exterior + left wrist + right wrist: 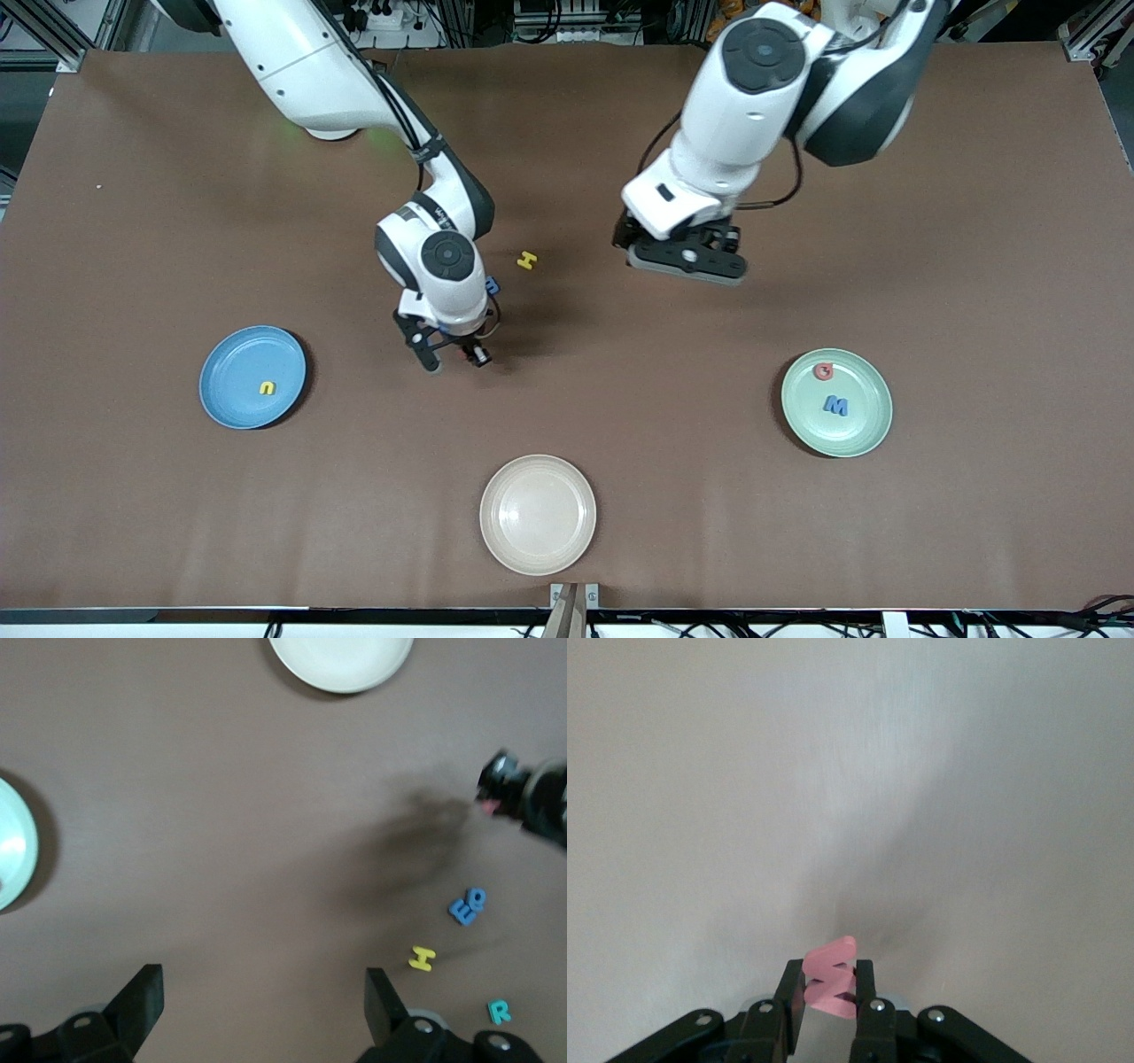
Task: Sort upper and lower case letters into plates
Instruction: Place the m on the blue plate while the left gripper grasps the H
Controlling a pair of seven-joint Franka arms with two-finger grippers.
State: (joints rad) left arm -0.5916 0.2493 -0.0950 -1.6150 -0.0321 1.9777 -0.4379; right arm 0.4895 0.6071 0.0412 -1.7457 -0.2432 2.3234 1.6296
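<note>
My right gripper point(454, 353) is shut on a small pink-red letter point(833, 979), which stands up between its fingers over bare brown table. Close by lie a yellow H point(527, 260), a pair of blue letters point(468, 905) and a teal R point(499, 1012). The sky-blue plate point(232, 390) holds a yellow n point(267, 387). The mint-green plate point(864, 425) holds a red G point(825, 371) and a blue M point(835, 406). My left gripper point(687, 257) hangs open and empty over the table's middle, toward the left arm's end.
A cream-beige plate point(538, 514) sits near the front edge of the table, nearer the camera than both grippers. The right arm's wrist covers most of the blue letters and the teal R in the front view.
</note>
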